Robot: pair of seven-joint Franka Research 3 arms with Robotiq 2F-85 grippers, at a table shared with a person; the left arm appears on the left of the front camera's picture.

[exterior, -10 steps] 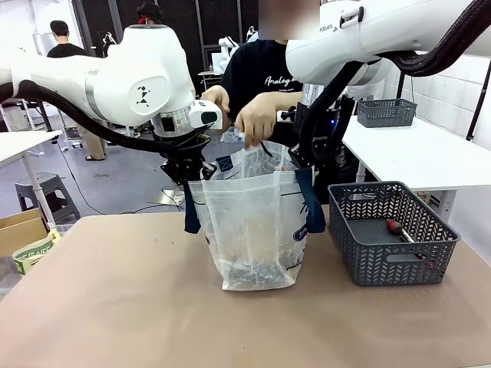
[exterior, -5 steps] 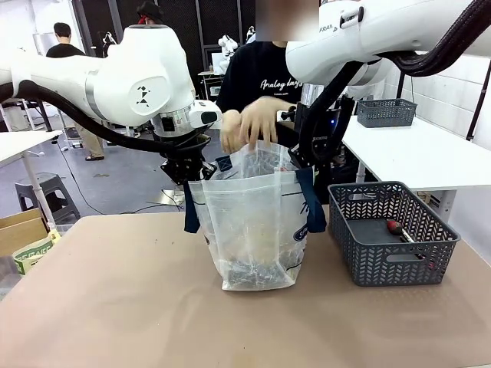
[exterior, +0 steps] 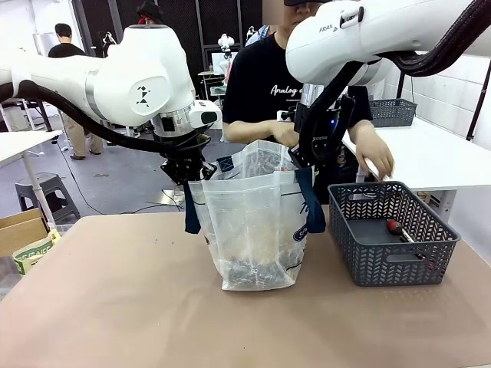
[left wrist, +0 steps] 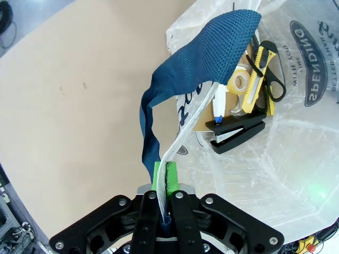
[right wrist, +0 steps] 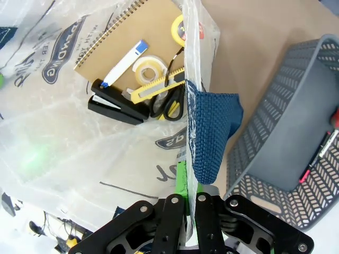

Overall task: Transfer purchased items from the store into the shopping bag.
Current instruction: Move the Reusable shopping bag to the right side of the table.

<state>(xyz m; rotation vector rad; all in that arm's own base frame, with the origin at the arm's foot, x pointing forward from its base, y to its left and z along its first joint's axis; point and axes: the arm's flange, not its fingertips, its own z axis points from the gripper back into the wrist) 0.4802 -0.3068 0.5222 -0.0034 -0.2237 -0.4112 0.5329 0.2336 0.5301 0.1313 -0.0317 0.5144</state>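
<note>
Brown table (exterior: 115,307); shopping bag (exterior: 249,230) upright mid-table, mouth up. L gripper (left wrist: 164,172) & R gripper (right wrist: 186,172) each still clamp its rim. Person's hand (exterior: 376,157) left the bag mouth, now over basket (exterior: 383,245), robot's R. Red-ended piece (exterior: 395,228) lies inside, red end twd far side.

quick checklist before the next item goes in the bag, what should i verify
1. Left gripper shut on the shopping bag rim: ok.
2. Right gripper shut on the opposite rim: ok.
3. Bag mouth held open between the two grippers: ok.
4. Person's hand clear of the bag mouth, over the basket: ok.
5. Basket emptied: not ok, a red-ended piece lies inside.
6. Room left in the bag above the stapler and other goods at the bottom: ok.
</note>
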